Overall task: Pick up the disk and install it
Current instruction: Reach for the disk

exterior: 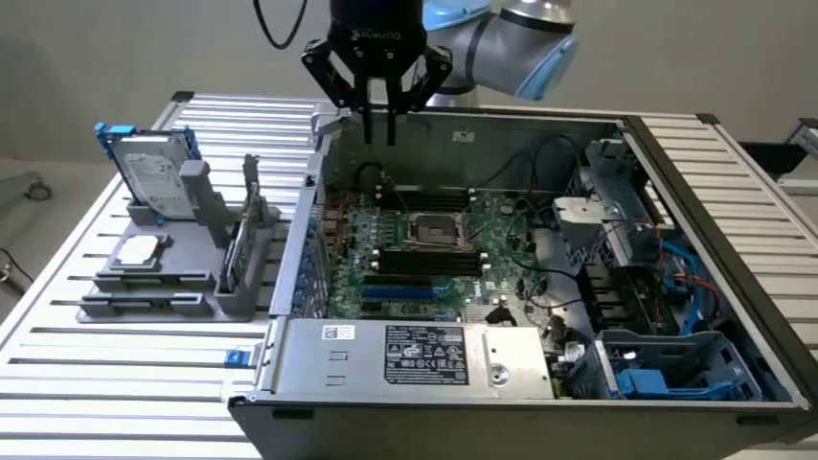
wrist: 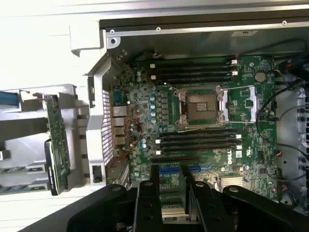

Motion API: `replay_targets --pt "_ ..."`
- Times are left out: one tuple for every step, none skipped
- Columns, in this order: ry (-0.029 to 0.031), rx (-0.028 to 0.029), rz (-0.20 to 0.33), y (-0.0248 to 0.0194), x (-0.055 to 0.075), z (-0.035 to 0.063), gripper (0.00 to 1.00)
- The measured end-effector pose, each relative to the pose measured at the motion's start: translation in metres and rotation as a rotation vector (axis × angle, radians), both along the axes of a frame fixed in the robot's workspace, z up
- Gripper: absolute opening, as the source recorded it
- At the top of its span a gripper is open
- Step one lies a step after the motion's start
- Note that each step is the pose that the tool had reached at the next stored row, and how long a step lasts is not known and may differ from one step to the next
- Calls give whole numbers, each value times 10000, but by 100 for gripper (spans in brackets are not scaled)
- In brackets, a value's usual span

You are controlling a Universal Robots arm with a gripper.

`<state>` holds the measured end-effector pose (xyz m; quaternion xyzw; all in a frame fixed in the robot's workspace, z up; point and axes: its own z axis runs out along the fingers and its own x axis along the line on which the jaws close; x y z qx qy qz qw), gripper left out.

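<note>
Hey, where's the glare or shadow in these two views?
Wrist view: the slatted table beside the computer case is washed out to white, while the motherboard is evenly lit. Exterior view: soft even light, with mild shadow inside the case by the blue drive bay.

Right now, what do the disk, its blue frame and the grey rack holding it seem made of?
The disk: silver-grey casing with a dull sheen, likely metal, under a white, paper-like label. Its blue frame: bright, even colour, probably moulded plastic. The grey rack: matte, uniform grey, seemingly plastic, though painted metal cannot be ruled out.
</note>
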<state>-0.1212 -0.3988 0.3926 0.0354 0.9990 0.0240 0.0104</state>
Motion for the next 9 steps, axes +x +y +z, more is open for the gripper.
replay_targets --pt "0 1 0 0 0 0 31" --pt "0 0 0 0 0 0 31" --pt "0 0 0 0 0 0 31" --pt "0 1 0 0 0 0 31" --pt "0 0 0 0 0 0 31" --pt "0 0 0 0 0 0 31" --pt "0 0 0 0 0 0 31" --pt "0 1 0 0 0 0 31" --pt "0 0 0 0 0 0 31"
